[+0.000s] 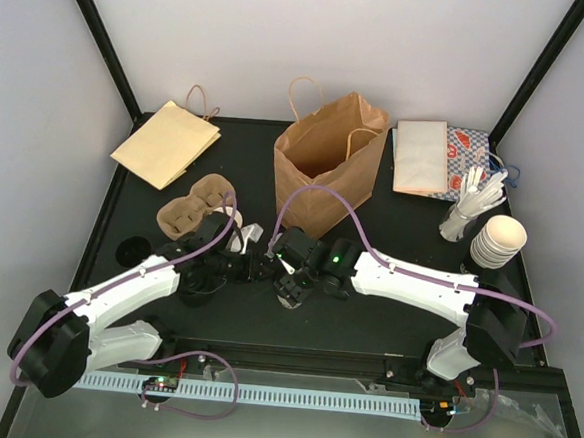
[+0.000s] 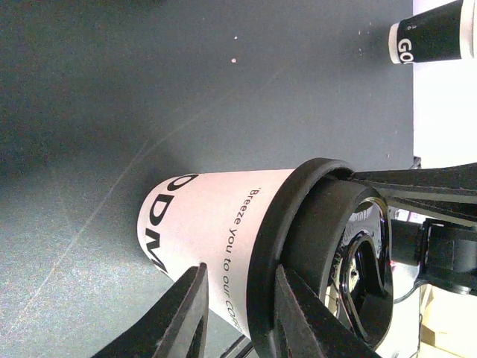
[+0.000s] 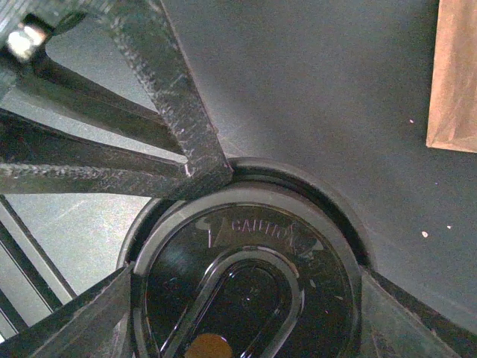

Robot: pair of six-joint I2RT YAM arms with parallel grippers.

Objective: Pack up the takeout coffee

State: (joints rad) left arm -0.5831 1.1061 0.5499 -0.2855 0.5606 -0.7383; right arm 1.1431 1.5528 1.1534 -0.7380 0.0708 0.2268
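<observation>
Where the two arms meet, near the middle of the black tabletop (image 1: 412, 227), the white paper coffee cup (image 2: 216, 239) with dark print on its side stands upright. It is just in front of the open brown paper bag (image 1: 326, 166). A black plastic lid (image 3: 253, 298), embossed with a caution mark, sits on the cup. The cup's base rests on the tabletop.

The right claw (image 3: 247, 274) comes in from above with its jaws spread wide, one finger against each side of the lid's rim. The left claw (image 2: 240, 277) is nearly closed and nips the lid's edge at one spot. One of its fingers lies on the cup wall and the other on the lid.

A brown moulded-cardboard cup carrier (image 1: 198, 207) lies near the left arm, and a flat brown paper bag (image 1: 165, 143) lies beyond it. A stack of cream cups (image 1: 498, 241) stands well apart on the right.
</observation>
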